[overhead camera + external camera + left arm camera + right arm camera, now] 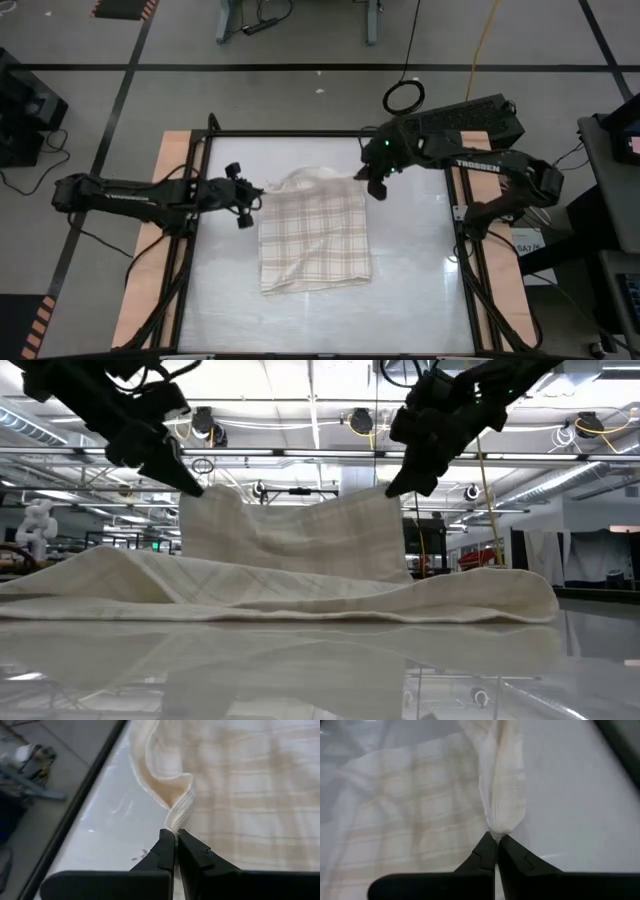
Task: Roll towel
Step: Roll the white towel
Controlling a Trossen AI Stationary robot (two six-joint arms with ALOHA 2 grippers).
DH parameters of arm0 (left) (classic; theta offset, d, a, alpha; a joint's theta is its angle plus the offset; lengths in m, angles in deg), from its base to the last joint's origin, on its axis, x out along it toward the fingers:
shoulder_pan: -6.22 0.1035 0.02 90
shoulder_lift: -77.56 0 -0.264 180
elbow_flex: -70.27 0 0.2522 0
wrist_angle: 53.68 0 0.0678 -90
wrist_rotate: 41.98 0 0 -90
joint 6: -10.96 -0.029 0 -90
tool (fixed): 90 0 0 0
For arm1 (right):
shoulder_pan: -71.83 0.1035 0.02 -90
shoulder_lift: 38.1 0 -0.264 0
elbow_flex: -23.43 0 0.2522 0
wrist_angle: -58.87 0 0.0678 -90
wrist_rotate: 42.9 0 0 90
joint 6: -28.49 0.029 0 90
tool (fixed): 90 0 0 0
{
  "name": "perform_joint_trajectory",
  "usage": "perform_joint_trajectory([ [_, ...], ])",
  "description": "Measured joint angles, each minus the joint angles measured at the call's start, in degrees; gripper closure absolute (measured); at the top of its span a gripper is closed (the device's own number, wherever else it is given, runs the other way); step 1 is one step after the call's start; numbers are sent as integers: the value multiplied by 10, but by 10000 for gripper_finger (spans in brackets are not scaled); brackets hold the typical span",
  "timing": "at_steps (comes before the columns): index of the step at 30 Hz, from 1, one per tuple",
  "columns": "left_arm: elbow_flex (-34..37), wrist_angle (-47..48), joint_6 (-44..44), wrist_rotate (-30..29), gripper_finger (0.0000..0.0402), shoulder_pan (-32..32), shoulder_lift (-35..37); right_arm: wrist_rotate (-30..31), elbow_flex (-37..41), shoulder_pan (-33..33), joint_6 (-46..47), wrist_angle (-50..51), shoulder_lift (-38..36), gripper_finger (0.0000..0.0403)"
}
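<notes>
Left gripper [243, 208] and right gripper [375, 185] each pinch a far corner of the towel [313, 240] (mid-table), lifted; fold-over just starting; next, carry both corners evenly forward.

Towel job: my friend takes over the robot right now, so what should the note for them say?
Left pincer: shut on the towel's far left corner.
Right pincer: shut on the far right corner.
Towel: mostly spread flat on the table; its far edge hangs lifted between the two pincers, sagging in the middle in the low view.
Done: both far corners gripped and raised.
Left: no roll shows yet. Probably bring the lifted edge over the flat part and start rolling toward the near edge.
</notes>
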Motion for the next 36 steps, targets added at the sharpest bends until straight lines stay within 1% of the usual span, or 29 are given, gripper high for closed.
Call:
perform_joint_trajectory([
  [7,0,6,15,6,389,-78,2,6,26,67,44,14,-23,402],
  [11,0,6,16,15,389,-122,2,45,29,107,61,42,-37,402],
  [16,0,3,53,20,389,-168,2,57,29,149,81,64,-48,402],
  [24,0,-4,91,11,389,-225,1,93,29,221,115,72,-47,402],
  [33,0,-27,116,7,389,-274,1,94,29,287,158,79,-51,402],
  [36,0,-27,132,16,389,-287,1,94,29,308,171,87,-51,402],
])
